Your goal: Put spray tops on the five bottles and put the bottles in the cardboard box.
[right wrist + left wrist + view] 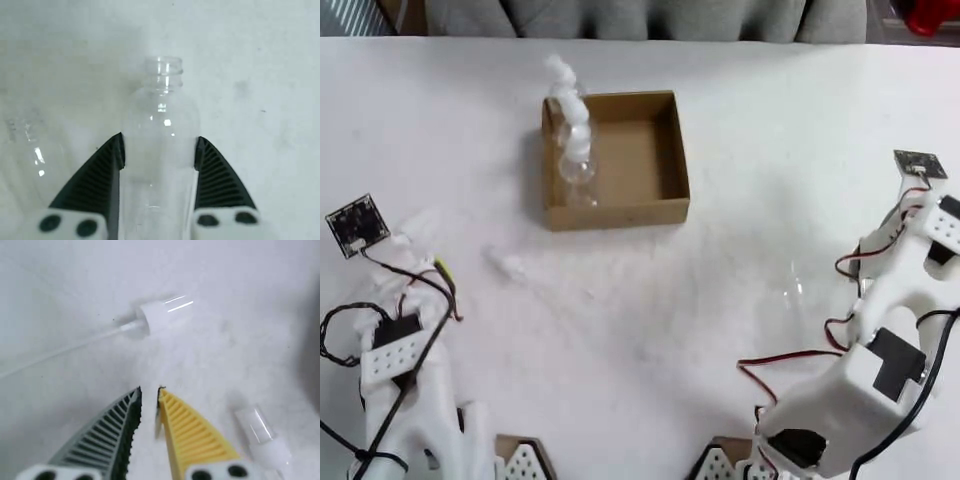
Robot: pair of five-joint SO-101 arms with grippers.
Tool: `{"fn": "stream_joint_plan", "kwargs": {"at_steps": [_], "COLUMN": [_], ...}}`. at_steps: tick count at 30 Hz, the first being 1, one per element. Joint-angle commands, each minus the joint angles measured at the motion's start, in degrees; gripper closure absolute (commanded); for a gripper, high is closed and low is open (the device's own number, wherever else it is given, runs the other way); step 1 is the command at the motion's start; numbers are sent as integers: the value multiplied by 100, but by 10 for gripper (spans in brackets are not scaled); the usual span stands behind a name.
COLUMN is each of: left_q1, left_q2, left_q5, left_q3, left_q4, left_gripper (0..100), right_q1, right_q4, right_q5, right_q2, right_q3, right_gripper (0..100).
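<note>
Capping looks to be the step in hand. The cardboard box (pixel 620 213) sits mid-table with capped bottles (pixel 572 130) standing against its wall on the left arm's side; they overlap, so I can't count them. Out from the box toward the right arm, the right gripper (pixel 159 142) is clenched on an open-necked clear bottle (pixel 160 115). One black finger presses each flank below the shoulder, and the bare threaded mouth points away from the wrist. A second bare bottle (pixel 30 155) rests on the table (pixel 770 90) just beside it. On the other side, between the box and the left arm, a spray top (pixel 162 314) lies flat on the table. The left gripper (pixel 149 390) hangs over the table short of it, holding nothing, its grey and yellow fingers drawn almost together with only a thin slit between. The next move turns on that top. It lies ahead of the left fingertips and apart from them, with its long axis running across the fingers' line and the thin dip tube trailing out sideways from the white collar. The left arm is plainly the nearer one to it. To my eye its fingers would have to spread and straddle the collar, not the tube. Another spray top (pixel 262 437) lies close by the yellow finger.
</note>
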Motion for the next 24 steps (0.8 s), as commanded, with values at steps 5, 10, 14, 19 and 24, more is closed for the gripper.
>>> {"fn": "stream_joint_plan", "kwargs": {"at_steps": [5,10,14,19,24], "left_q1": [-22,-22,-22,-22,-22], "left_q2": [22,22,22,22,22], "left_q5": [18,18,18,18,18], "left_q3": [-26,-26,-18,-18,-18], "left_q4": [-132,-132,-132,-132,-132], "left_gripper": [932,932,932,932,932], "right_q1": [-303,-901,-1578,-2316,-2448], "right_q4": [1112,1446,1411,1411,1341], "right_q5": [53,0,-9,-527,-554], "right_q2": [-1279,-2352,-3222,-4075,-4409], "right_q3": [-413,202,1020,1644,1925], "right_gripper": [983,983,983,983,983]}}
